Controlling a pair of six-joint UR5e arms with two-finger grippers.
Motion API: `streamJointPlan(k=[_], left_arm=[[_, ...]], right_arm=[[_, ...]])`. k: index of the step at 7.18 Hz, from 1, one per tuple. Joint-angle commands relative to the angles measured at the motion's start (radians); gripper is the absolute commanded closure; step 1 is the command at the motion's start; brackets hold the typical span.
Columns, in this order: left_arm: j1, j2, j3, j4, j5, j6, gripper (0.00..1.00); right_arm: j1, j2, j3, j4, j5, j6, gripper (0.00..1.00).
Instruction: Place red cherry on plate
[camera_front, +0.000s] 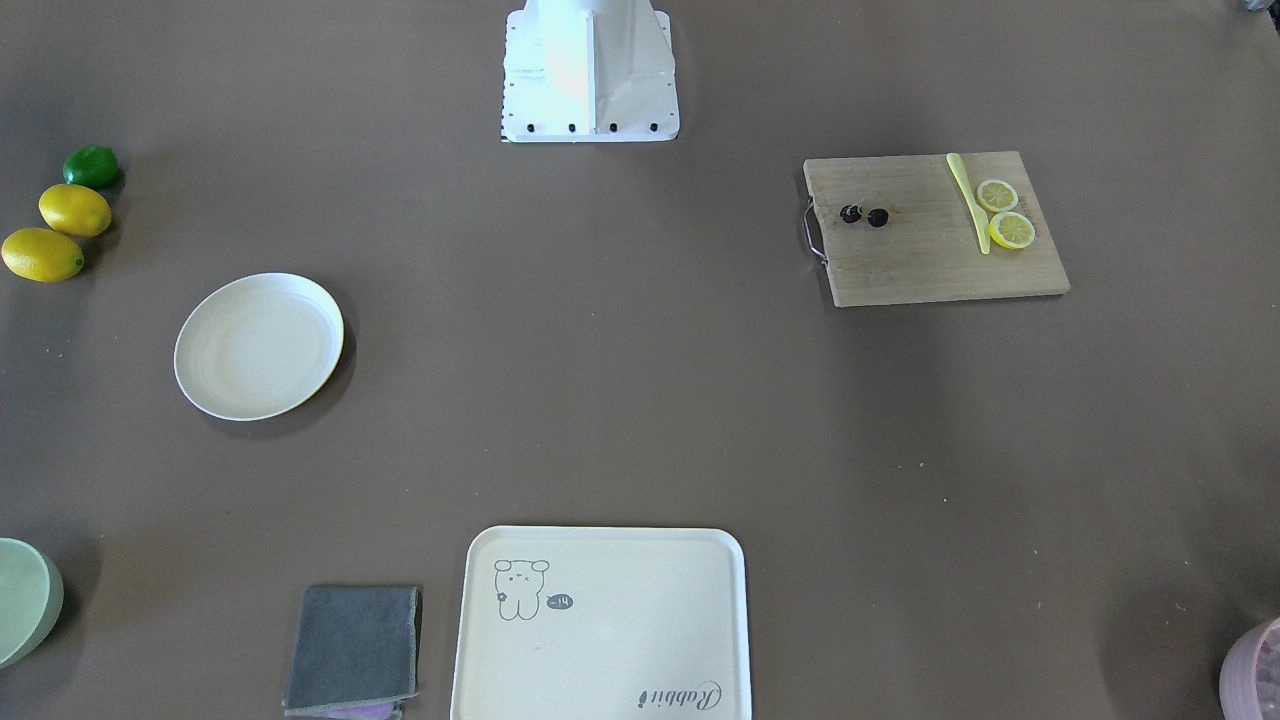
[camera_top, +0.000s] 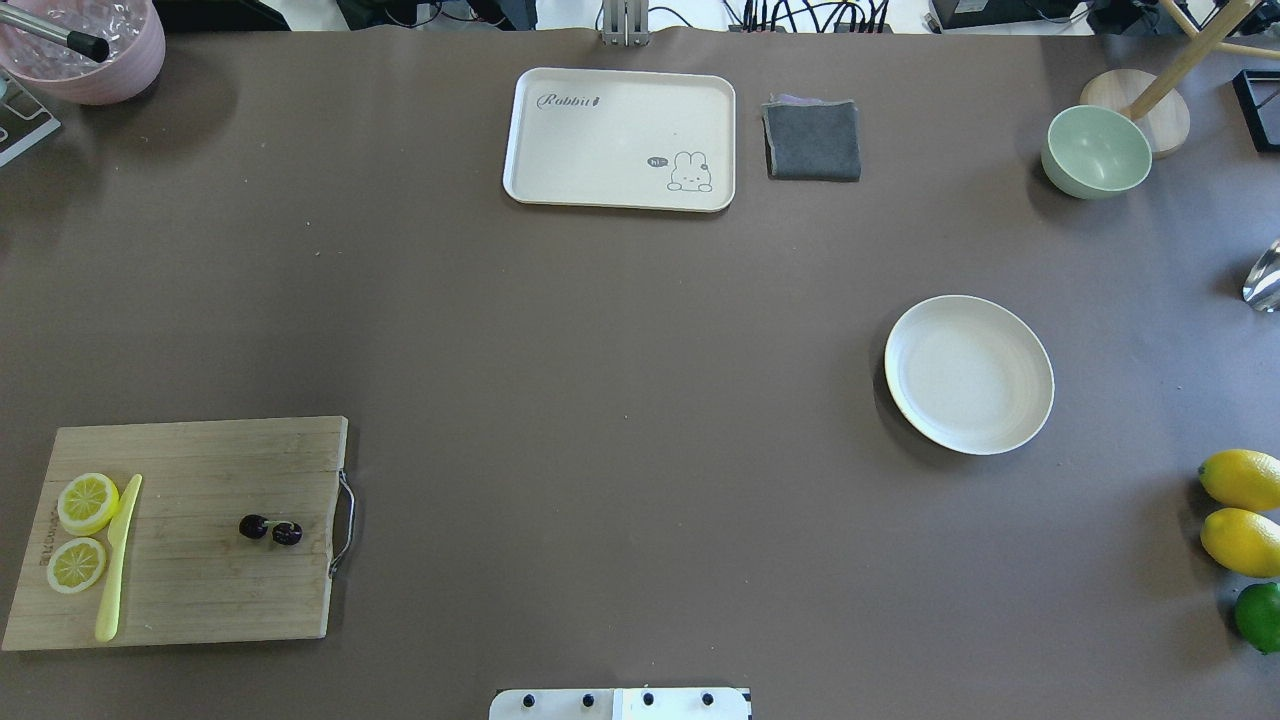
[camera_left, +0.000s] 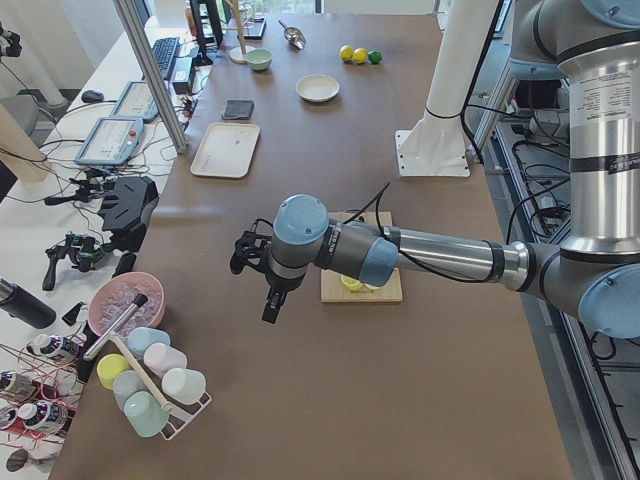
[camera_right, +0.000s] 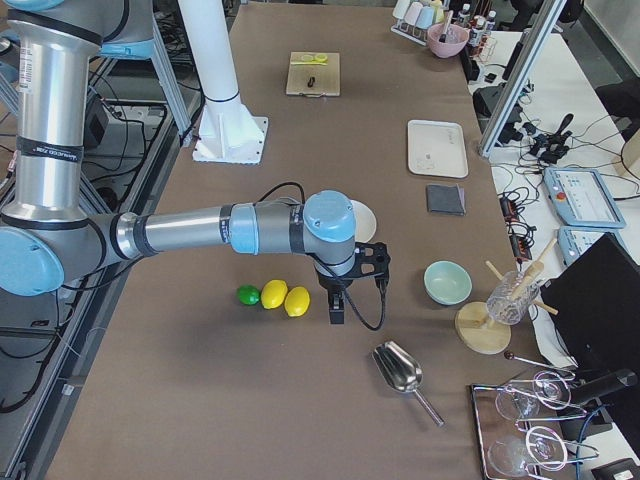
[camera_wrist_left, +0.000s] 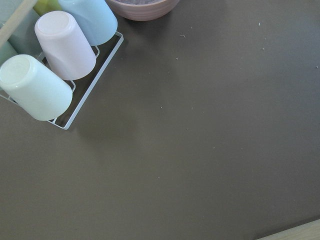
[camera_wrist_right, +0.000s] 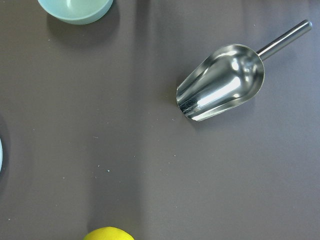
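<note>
The red cherry (camera_front: 864, 214) (camera_top: 270, 528), a dark maroon pair, lies on the wooden cutting board (camera_front: 935, 260) (camera_top: 200, 590) near its metal handle. The round cream plate (camera_front: 258, 345) (camera_top: 968, 373) stands bare on the other half of the table. Neither gripper shows in the overhead, front or wrist views. The left gripper (camera_left: 272, 300) hangs above the table between the board and the cup rack. The right gripper (camera_right: 337, 310) hangs beside the lemons, just past the plate (camera_right: 366, 222). Both are open.
Two lemon slices (camera_top: 84, 530) and a yellow knife (camera_top: 118, 556) share the board. Two lemons (camera_top: 1240, 510), a lime (camera_top: 1260, 616), a green bowl (camera_top: 1096, 150) and a steel scoop (camera_wrist_right: 222, 82) lie near the plate's side. A cream rabbit tray (camera_top: 620, 138), grey cloth (camera_top: 812, 140) and cup rack (camera_wrist_left: 55, 65) stand farther off.
</note>
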Motion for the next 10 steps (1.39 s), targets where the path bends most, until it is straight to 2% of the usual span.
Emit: streamJointPlan(k=[1,2,5,7,9,10], left_arm=[[0.0,-0.014,-0.003,0.095,-0.003,-0.003,0.02],[-0.001,-0.029,-0.012,0.135,-0.005,-0.003,0.03],[0.0,-0.023,-0.052,0.13,-0.005,-0.002,0.03],[0.0,-0.031,-0.06,0.133,-0.018,-0.011,0.03],[0.043,-0.034,-0.075,0.127,-0.034,-0.084,0.03],[0.06,-0.049,-0.075,0.127,-0.034,-0.126,0.03]], right_arm=[[0.0,-0.004,0.002,0.0,-0.005,-0.004,0.04],[0.0,-0.003,0.0,0.0,-0.001,0.007,0.07],[-0.037,0.01,0.003,0.0,0.014,0.039,0.1],[-0.116,0.039,0.002,0.046,0.085,0.228,0.14],[-0.303,0.051,-0.012,0.318,0.078,0.647,0.15],[-0.407,0.082,-0.045,0.426,0.027,0.804,0.15]])
